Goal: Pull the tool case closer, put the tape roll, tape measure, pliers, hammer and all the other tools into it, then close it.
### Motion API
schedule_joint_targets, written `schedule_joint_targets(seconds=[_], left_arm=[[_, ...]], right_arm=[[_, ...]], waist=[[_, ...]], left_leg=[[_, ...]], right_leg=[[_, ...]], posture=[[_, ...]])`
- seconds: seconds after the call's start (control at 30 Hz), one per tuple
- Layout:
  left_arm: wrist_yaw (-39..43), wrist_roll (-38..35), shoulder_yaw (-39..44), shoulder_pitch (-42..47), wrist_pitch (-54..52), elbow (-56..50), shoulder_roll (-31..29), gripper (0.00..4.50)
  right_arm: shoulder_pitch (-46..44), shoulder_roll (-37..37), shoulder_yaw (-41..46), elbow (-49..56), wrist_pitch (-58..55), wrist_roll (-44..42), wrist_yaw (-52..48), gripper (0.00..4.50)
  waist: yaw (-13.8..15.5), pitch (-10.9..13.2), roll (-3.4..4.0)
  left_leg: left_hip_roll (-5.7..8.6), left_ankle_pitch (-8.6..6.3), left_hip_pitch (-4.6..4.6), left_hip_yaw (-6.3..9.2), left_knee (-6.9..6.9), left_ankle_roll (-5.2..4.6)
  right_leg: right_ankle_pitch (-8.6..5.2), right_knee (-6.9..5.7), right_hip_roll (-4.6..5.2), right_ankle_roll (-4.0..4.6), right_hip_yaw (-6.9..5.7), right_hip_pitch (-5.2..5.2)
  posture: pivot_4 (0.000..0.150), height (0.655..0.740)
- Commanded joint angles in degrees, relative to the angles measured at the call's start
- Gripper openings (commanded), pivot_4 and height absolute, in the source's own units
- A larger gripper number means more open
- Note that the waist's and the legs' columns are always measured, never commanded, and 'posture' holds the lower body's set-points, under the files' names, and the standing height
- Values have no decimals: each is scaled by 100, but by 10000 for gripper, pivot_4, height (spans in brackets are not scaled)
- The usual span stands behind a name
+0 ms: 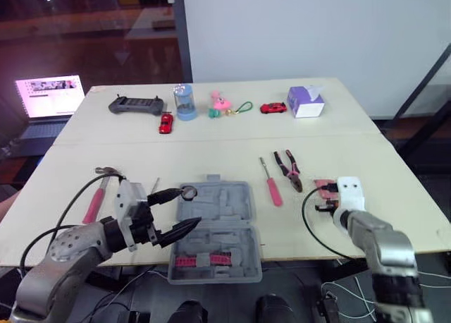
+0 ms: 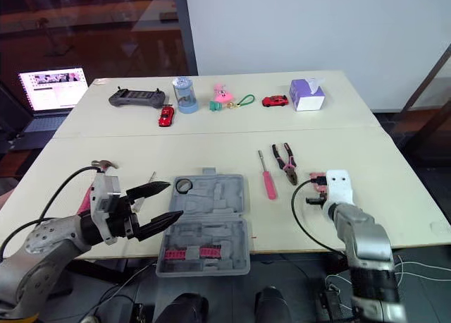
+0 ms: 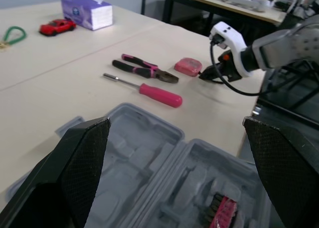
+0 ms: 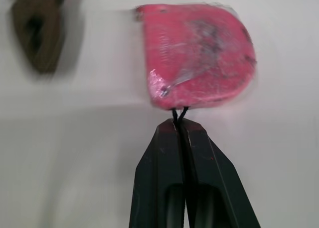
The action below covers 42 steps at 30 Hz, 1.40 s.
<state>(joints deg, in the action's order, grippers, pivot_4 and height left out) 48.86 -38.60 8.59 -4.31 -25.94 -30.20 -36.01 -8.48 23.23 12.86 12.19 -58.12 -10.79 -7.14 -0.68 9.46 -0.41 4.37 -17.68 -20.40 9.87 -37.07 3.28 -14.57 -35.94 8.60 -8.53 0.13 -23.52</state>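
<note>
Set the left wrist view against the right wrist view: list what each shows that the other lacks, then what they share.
Left wrist view, not the right: the open tool case, the pink screwdriver, the red toy car, the tissue box, and the left gripper, fingers wide apart. Right wrist view, not the left: the black cord of the tape measure, pinched in the shut right gripper. Both: the tape measure, the pliers, the right gripper and the table.
</note>
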Motion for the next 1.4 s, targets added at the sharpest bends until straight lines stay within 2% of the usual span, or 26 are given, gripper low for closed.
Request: schedule_joint_targets(seconds=[0.03, 0.37, 0.47, 1.37, 1.4], left_arm=[[132, -1, -10, 122, 75, 38, -74, 45000], [472, 17, -138, 486, 37, 347, -161, 45000], [544, 36, -158, 533, 41, 411, -181, 45000], [656, 103, -277, 651, 0, 416, -256, 45000], [655, 102, -280, 656, -2, 416, -256, 45000]], right_arm=[[410, -172, 73, 1033, -589, -132, 60, 371], [1772, -512, -85, 2768, -1551, -257, 56, 371], [2005, -571, -90, 3016, -1681, -255, 49, 371], [2113, -653, -214, 3118, -1795, -233, -52, 371], [2114, -646, -191, 3108, -1774, -222, -48, 2996]], waist=[[-6, 0, 1], [26, 2, 4], [20, 2, 3], [10, 3, 2], [10, 3, 2]], left_leg=[[0, 0, 0, 0, 1, 0], [0, -2, -2, 3, 3, -4], [0, -2, -1, 3, 4, -4], [-2, -3, 0, 4, 6, -5], [-2, -3, 0, 3, 6, -5]], right_leg=[[0, 0, 0, 0, 0, -1], [-1, 0, 0, -1, -2, -2], [-1, 2, 0, -1, -3, -1], [-2, 2, -2, -2, -4, -2], [-2, 2, -2, -2, -3, -2]], posture=[[1500, 7400], [1500, 7400], [1500, 7400], [1500, 7400], [1500, 7400]])
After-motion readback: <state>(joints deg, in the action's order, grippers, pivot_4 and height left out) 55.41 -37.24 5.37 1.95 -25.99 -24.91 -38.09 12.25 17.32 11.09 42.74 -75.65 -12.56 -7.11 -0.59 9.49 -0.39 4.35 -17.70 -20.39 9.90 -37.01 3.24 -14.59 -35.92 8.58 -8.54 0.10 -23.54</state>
